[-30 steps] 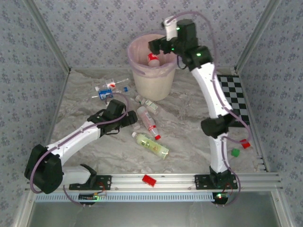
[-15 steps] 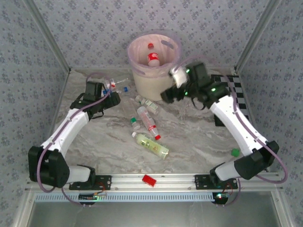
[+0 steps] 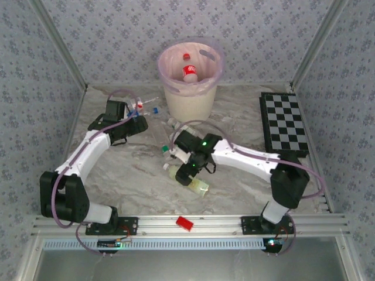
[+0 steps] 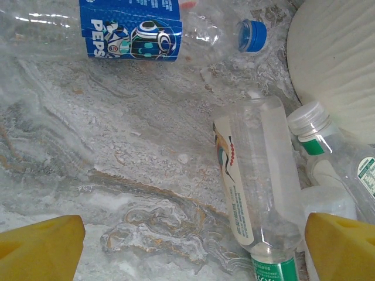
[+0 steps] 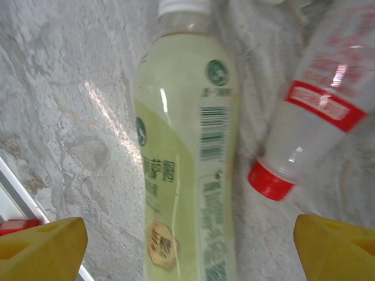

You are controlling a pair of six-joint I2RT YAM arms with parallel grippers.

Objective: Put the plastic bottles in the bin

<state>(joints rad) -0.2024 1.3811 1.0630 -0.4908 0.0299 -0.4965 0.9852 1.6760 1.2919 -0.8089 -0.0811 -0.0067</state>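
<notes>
**Marble-patterned grey bench** (image 3: 111, 175), carrying the round cream-white plastic bin (image 3: 187, 106). The bin was lined with a translucent pink bag and stood at the far middle.

**Progress.** The task was judged to be at an early stage.
- Inside the bin lay a clear plastic bottle with a red label (image 3: 189, 72).
- Just beyond it showed a red cap (image 3: 186, 57), which may have belonged to a second bottle.
- Whether more bottles lay beneath could not be told.
- At least five bottles lay outside on the bench, and neither tool held one.

**Left tool** (image 4: 190, 252). It hung low over the cluster to the left of the bin, empty, with its yellow fingertips spread wide.
- Between the fingertips lay a clear bottle with a cream label and green band (image 4: 252, 193).
- Just beside that bottle, on the bin side, lay a clear bottle with a whitish cap (image 4: 328, 152).
- Farther off lay a clear bottle with a blue Pepsi label and blue cap (image 4: 129, 26).

**Right tool** (image 5: 187, 249). It was also spread wide and empty, and hovered near mid-bench.
- Beneath it lay a pale green bottle with a white cap (image 5: 187, 146), lengthwise between the fingertips.
- Just beside that bottle lay a clear bottle with a red label and red cap (image 5: 313, 111).

**Remaining work, as judged.** Each tool appeared placed for a fresh pick. Every bottle on the bench awaited its own grasp, carry and release over the bin.
</notes>
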